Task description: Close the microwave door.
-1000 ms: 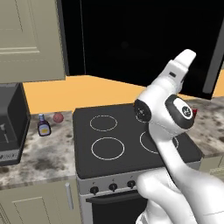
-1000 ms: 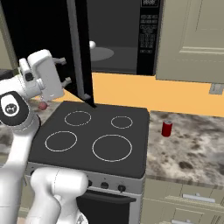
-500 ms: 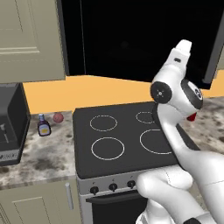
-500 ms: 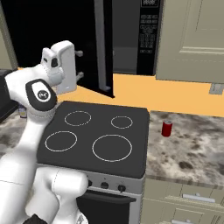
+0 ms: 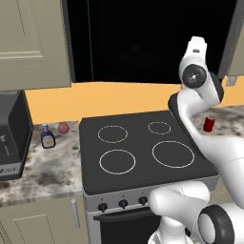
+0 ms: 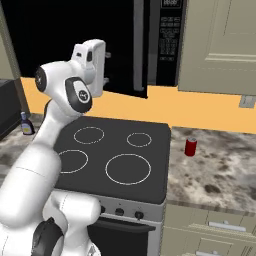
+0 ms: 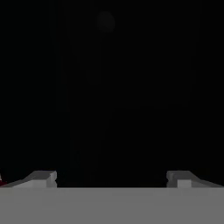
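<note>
Left base view: microwave door (image 5: 143, 43) fills upper centre as a black panel above the stove (image 5: 143, 145). Right base view: tool (image 6: 105, 62) at upper left, just beside the door's face. Hand view: fingertips (image 7: 43, 178) spread wide, tool open.

The microwave door (image 6: 127, 45) is a tall, glossy black flat panel with a long grey vertical bar handle (image 6: 138, 42) near its free edge. It hangs above the far side of the stove, swung most of the way toward the microwave's front, with its free edge just left of the control panel (image 6: 170, 40). It is not quite flush yet.
</note>
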